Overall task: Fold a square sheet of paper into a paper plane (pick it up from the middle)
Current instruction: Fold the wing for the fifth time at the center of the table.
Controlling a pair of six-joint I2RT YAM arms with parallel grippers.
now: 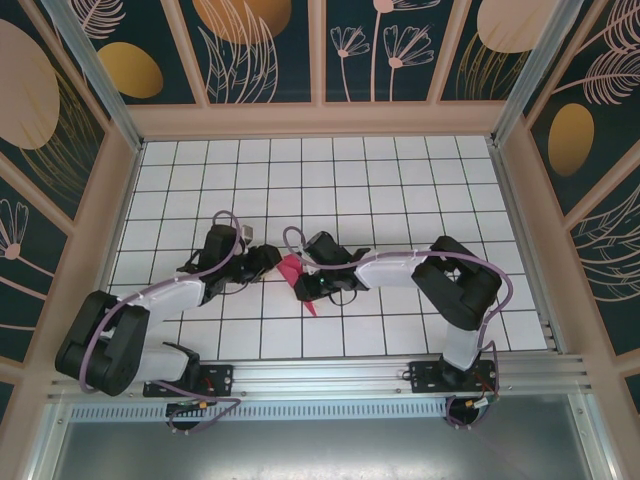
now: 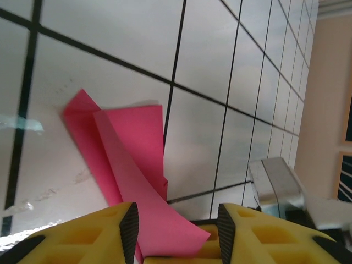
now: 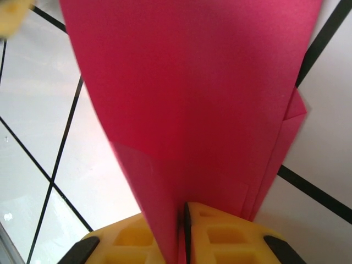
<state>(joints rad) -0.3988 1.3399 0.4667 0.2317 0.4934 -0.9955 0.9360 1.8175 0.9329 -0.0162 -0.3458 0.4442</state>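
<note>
Both arms are bent in over the middle of the white gridded desk. The left gripper and right gripper sit almost nose to nose, with the folded red-pink paper between them. One pointed tip sticks out below the right gripper, toward the near edge.

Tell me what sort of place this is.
Likely an enclosed robot workcell: arms bolted to an aluminium rail, a white gridded table, leaf-printed wall panels around it.
</note>
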